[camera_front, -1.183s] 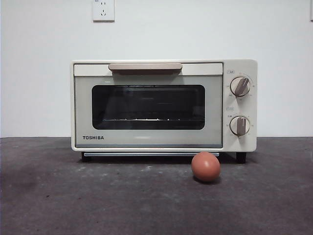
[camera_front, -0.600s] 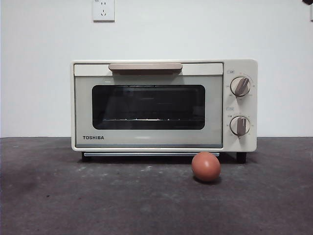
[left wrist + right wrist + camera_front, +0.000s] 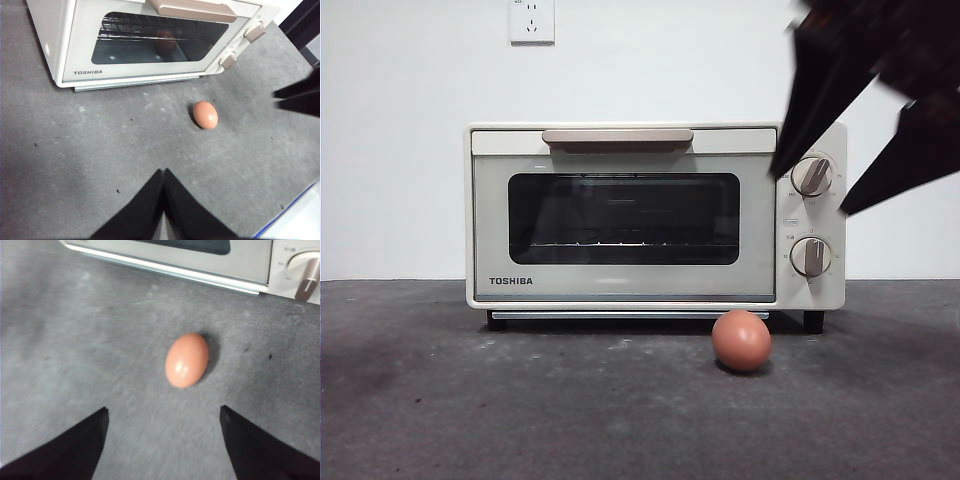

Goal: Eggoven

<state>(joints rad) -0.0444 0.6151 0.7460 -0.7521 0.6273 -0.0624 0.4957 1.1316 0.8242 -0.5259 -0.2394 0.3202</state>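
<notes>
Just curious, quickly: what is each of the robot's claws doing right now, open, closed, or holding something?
Left gripper: closed, empty.
Right gripper: open, empty, above the small reddish-brown egg.

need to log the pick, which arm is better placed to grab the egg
Right. The right gripper hangs above the egg with jaws spread wide, the egg ahead of the gap. The left gripper is shut and farther back. The oven door is closed.
</notes>
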